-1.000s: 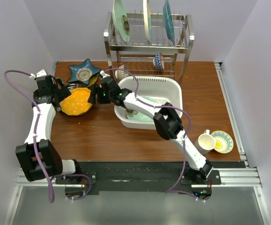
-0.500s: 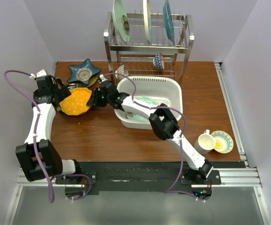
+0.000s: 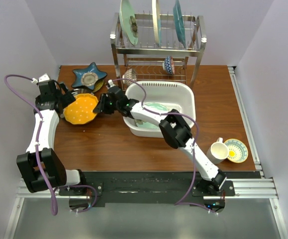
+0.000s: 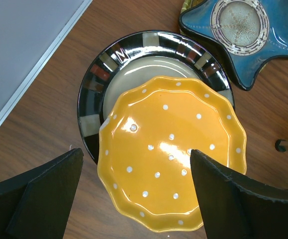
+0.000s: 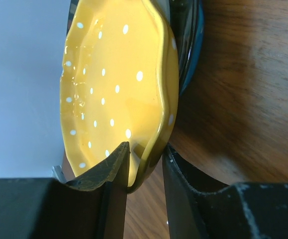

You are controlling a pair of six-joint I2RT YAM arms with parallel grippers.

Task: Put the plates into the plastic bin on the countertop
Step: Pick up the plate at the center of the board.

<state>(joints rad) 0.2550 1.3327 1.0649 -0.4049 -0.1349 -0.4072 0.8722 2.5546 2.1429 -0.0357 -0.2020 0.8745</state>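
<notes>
An orange dotted plate overlaps a dark-rimmed plate on the counter, a star plate just beside, fingers spread wide.

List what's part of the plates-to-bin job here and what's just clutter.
Job:
- orange dotted plate, right gripper clamped on its rim
- dark-rimmed plate under it
- blue star plate
- pale green plate, already in the white bin

Clutter:
- steel rack holding three big plates
- small patterned dish
- mug
- saucer
</notes>
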